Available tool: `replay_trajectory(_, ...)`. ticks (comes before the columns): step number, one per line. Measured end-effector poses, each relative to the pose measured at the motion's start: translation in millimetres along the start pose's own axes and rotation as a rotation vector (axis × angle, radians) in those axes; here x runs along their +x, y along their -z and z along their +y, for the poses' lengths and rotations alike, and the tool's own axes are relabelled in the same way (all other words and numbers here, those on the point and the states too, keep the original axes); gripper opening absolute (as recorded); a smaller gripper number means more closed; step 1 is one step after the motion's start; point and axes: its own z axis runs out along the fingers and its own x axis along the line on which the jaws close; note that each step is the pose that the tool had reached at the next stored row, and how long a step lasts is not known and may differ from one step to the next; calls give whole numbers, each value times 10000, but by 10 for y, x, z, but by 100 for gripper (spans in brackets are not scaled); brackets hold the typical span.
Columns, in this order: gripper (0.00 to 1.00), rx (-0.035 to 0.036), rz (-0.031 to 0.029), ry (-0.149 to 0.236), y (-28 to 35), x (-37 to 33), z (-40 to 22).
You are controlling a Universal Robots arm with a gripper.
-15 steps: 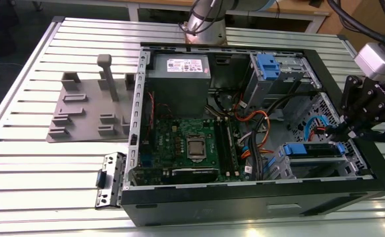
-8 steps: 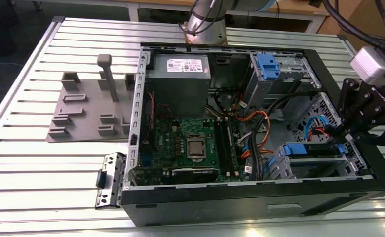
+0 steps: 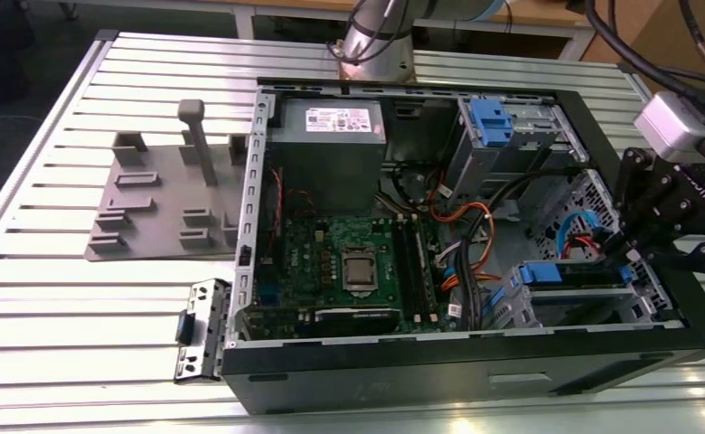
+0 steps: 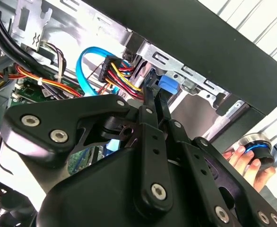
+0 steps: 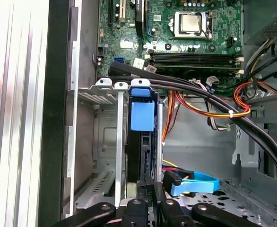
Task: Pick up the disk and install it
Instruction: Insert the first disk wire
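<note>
1. Gripper [image 5: 148,187]: in both wrist views its two thin black fingers [image 4: 148,101] stand close together, with a narrow gap between them. They appear to pinch the near edge of the disk [image 5: 143,142], though the contact itself is partly hidden by the linkage.
2. Disk: seen edge-on as a dark slab with a blue plastic end piece. It stands upright between the silver rails of the drive cage [image 5: 105,142], in the corner of the computer case [image 3: 449,384] at the exterior view's right.
3. Step in hand, as judged: the pick-up is done and installation is under way. The disk is already in its slot, but whether it is fully seated cannot be told.
4. Blue data cable [image 5: 195,182] and the red-and-yellow power leads [image 5: 200,101]: these lie just beside the cage, with the thick black bundle crossing above the blue end piece.
5. What the rest of the step calls for, as judged: a straight push along the rails with no tilt, and fingers kept clear of the nearby leads until the blue piece latches.
6. Motherboard [image 5: 186,47]: beyond the cables, well apart from the gripper.
7. Hand [image 4: 245,163]: a person's hand outside the case wall grips a round black-and-blue knob, apart from the work.
8. Slatted table [image 3: 63,289]: carries the case.
</note>
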Motion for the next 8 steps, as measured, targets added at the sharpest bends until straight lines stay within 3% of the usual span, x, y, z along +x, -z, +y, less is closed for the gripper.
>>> replay_trajectory(8, 17, 0, -2, 1, -48, -2, 40)
